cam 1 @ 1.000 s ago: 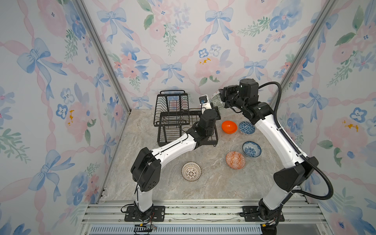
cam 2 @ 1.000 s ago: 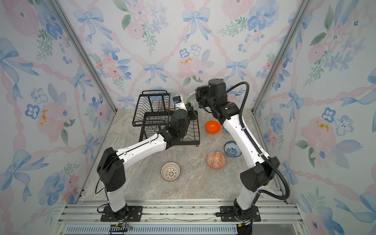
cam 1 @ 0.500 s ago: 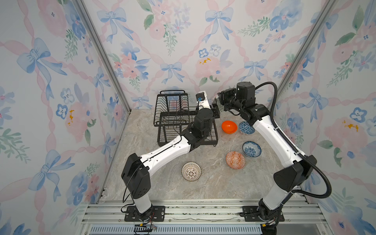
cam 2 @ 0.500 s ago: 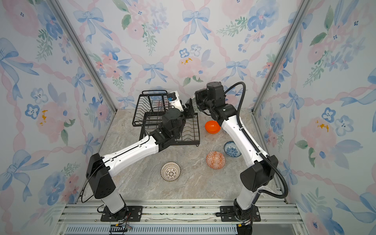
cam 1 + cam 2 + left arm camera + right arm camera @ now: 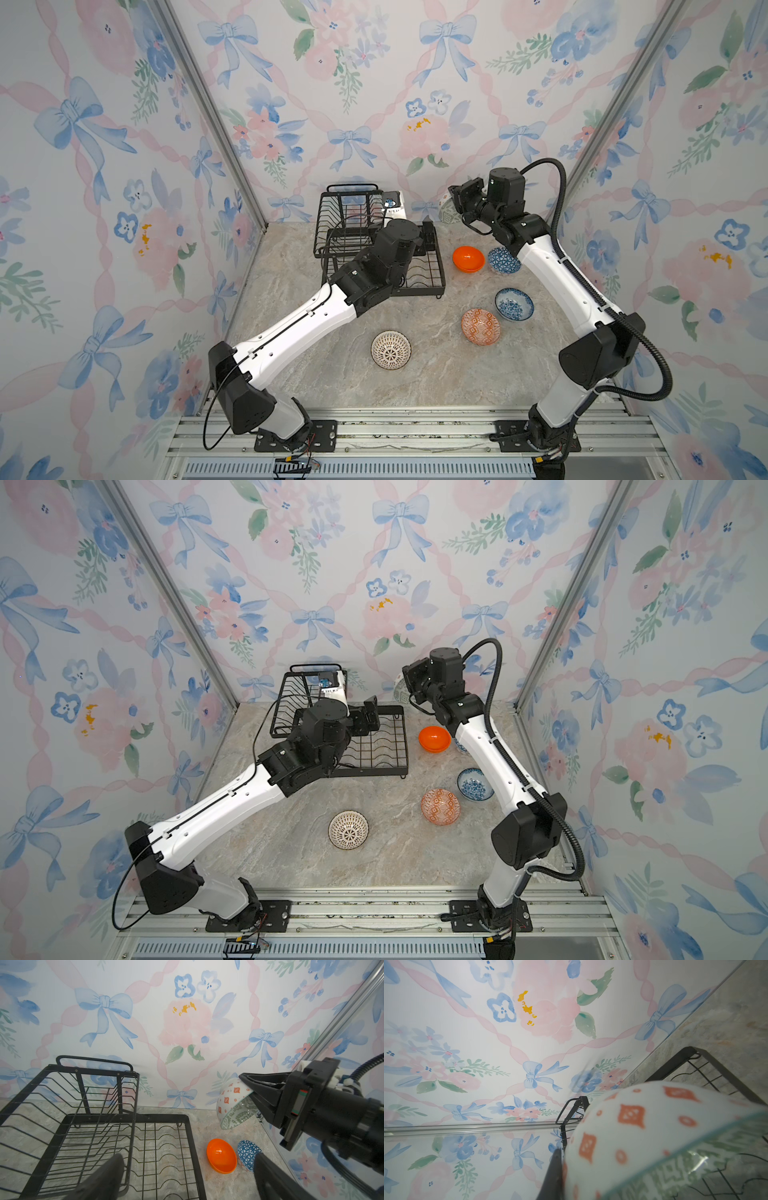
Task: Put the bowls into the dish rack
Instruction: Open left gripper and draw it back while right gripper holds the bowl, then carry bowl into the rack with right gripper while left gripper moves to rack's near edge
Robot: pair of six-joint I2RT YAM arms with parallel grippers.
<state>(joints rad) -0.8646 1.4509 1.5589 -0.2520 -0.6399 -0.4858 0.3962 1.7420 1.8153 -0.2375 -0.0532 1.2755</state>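
The black wire dish rack (image 5: 353,216) (image 5: 299,704) (image 5: 83,1122) stands at the back of the table with no bowl in it. My left gripper (image 5: 415,237) (image 5: 361,719) (image 5: 188,1159) hovers open over its lower tray (image 5: 422,274), holding nothing. To the right of the rack, near the back wall, my right gripper (image 5: 454,205) (image 5: 248,1086) is shut on the rim of the grey-green patterned bowl (image 5: 445,212) (image 5: 399,692) (image 5: 230,1103) (image 5: 654,1126), held tilted in the air. Only one right finger (image 5: 554,1176) shows in the right wrist view.
On the marble table lie a plain orange bowl (image 5: 468,258) (image 5: 221,1156), a blue geometric bowl (image 5: 503,259) (image 5: 247,1154), a blue-and-white floral bowl (image 5: 514,304), an orange-and-white patterned bowl (image 5: 480,326) and a white lattice bowl (image 5: 391,350). Floral walls close in on three sides.
My left gripper has gone from shut to open and swung left, from beside the right gripper to above the rack. The right gripper kept the bowl and stayed about where it was.
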